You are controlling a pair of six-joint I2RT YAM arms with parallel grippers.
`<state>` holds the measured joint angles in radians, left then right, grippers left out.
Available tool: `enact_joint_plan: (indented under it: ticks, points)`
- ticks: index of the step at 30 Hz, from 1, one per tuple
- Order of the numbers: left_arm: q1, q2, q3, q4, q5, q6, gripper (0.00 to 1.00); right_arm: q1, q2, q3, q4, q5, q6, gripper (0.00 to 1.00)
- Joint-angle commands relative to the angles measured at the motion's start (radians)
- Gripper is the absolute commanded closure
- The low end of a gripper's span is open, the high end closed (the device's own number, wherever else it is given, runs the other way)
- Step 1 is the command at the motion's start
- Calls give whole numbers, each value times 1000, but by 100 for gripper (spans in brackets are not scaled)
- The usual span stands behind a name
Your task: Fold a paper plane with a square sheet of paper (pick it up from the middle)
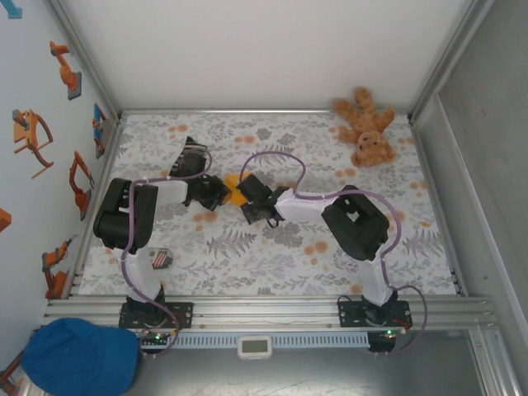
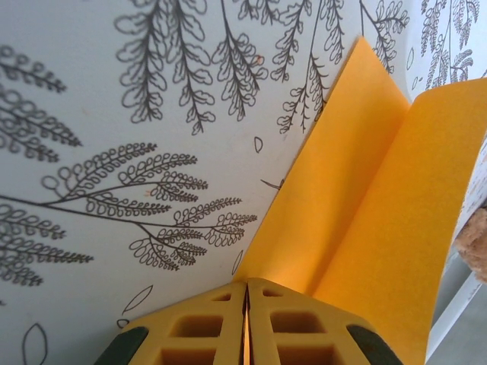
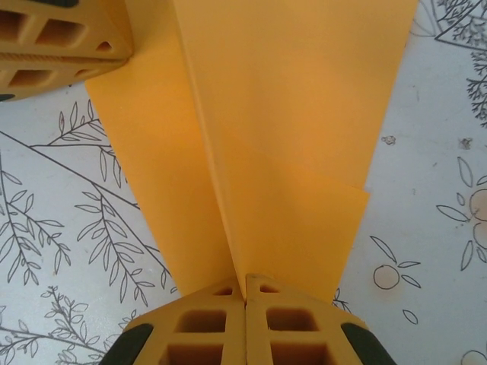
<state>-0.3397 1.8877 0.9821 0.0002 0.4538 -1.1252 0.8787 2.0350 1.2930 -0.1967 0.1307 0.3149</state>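
**Folded orange-yellow sheet, pinched from both sides**

Top external: sheet (image 1: 235,191) at mid-table (image 1: 330,247), between left gripper (image 1: 216,196) and right gripper (image 1: 250,206); teddy bear (image 1: 367,128) well apart, far right corner.
Left wrist: left gripper (image 2: 246,304) closed tight on creased sheet (image 2: 365,198).
Right wrist: right gripper (image 3: 246,293) clamped on sheet (image 3: 289,114).

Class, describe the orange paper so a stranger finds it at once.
On the flower-patterned table, look to the middle. There the left gripper and right gripper pinch a folded sheet of paper. It is plain orange-yellow, unlike the brown teddy bear.
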Motion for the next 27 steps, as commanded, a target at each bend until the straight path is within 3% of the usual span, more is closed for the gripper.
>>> enact_joint_plan:
  ticks: [1,7,13,27]
  points:
    - [3,-17,7,-102,-21,31,90,-22,-44,-24,31,-99,21,95]
    - [2,-51,26,-119,-20,77,88,-102,-54,-58,106,-335,81,96]
    - [-15,-61,23,-34,39,91,83,-177,-38,-87,194,-523,162,96]
    - [-52,-20,49,56,75,87,81,-246,-2,-125,290,-687,234,96]
